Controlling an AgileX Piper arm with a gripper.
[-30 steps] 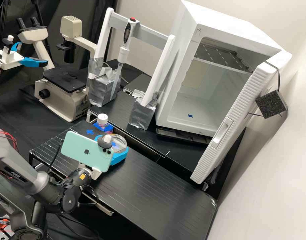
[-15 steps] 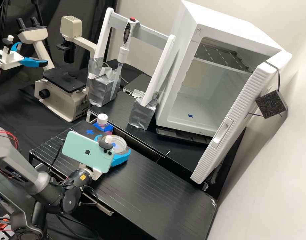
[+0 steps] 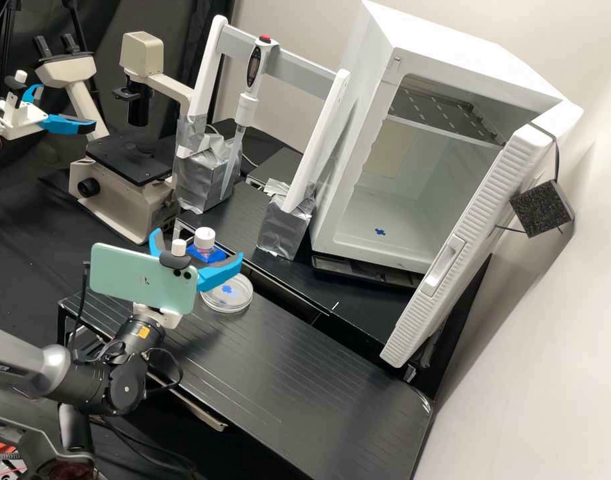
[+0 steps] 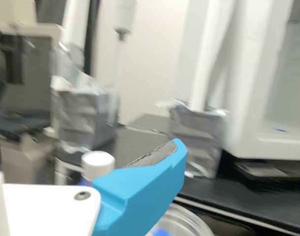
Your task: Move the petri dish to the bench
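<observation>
Above and left of the petri dish, my gripper (image 3: pixel 197 249) stands open and away from it in the high view, with its blue fingers spread wide. The clear round petri dish (image 3: pixel 237 301) lies flat on the black bench (image 3: pixel 298 373), a blue mark showing through it. In the wrist view, the gripper (image 4: pixel 85 138) has one large blue finger plainly in sight and a sliver of the other at the edge. Part of the dish (image 4: pixel 191 225) shows beyond that finger, partly hidden by it.
A white-capped bottle (image 3: pixel 205 238) stands close behind the gripper. Farther back are a pipette (image 3: pixel 248 100) on a white stand with foil-wrapped feet, a microscope (image 3: pixel 128 193) and a white incubator (image 3: pixel 338 133) with its door wide open. A second arm's gripper (image 3: pixel 45 120) is at the left.
The fingers were around the dish before; my gripper has since risen off it and moved back toward the left. The dish has stayed on the bench.
</observation>
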